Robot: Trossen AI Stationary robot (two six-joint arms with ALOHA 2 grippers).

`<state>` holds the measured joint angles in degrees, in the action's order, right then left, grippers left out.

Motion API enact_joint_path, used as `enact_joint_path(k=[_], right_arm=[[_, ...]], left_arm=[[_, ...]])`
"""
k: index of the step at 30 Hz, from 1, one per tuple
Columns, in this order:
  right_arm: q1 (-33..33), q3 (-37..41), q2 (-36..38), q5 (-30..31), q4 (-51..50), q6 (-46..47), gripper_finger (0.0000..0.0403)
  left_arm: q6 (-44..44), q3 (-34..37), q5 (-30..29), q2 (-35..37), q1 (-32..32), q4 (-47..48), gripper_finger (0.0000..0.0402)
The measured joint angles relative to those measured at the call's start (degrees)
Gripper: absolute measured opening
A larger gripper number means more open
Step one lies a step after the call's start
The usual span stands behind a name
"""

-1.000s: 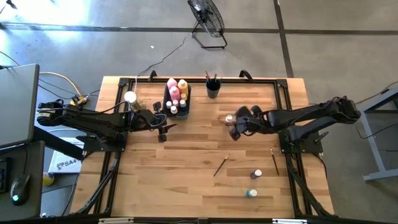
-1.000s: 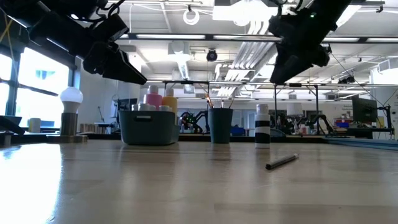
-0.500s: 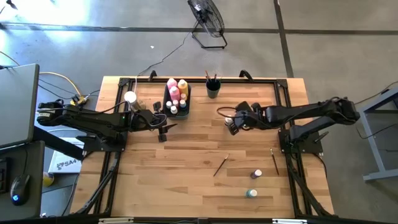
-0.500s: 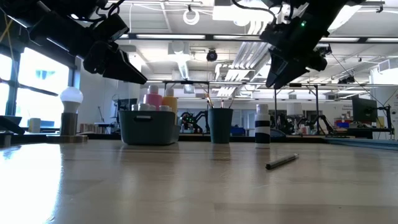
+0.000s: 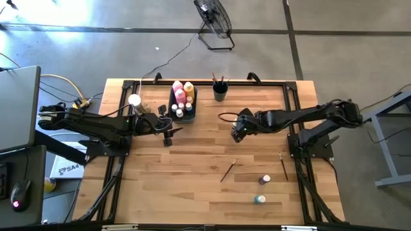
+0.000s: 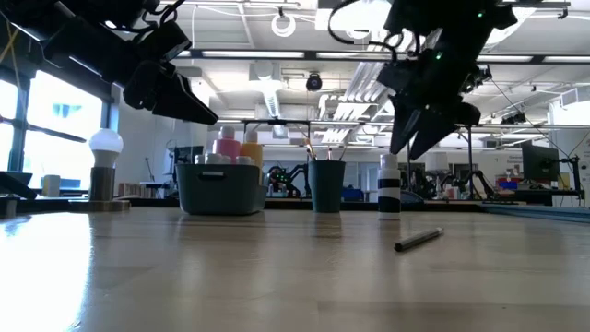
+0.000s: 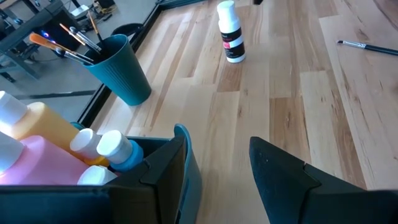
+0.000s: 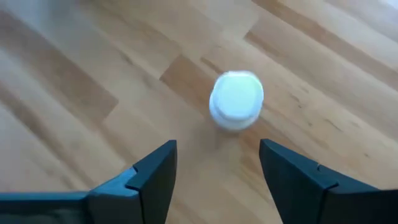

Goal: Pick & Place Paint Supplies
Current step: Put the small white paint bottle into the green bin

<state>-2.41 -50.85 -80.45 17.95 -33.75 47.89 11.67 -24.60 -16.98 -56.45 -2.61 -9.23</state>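
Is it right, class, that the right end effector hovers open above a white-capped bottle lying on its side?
No. The white-capped bottle stands upright; the low view shows this. The right end effector does hover open above it.

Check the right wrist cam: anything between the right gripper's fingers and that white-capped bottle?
Nothing: in the right wrist view only bare wood lies between the open right gripper and the upright white-capped bottle, which stands just ahead of the fingers.

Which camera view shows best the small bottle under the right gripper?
The left wrist view: the small bottle stands unblocked, label visible. The right wrist view shows only its cap. The low view shows it far off. In the high view the arm hides it.
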Motion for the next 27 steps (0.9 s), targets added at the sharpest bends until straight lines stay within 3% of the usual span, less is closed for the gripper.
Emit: enact_joint_path(k=[27], right_arm=[[-5.21, 0.0, -4.84, 0.07, 7.47, -7.66, 0.0219]], left_arm=[[-0.01, 0.0, -0.01, 0.0, 0.0, 0.39, 0.0175]])
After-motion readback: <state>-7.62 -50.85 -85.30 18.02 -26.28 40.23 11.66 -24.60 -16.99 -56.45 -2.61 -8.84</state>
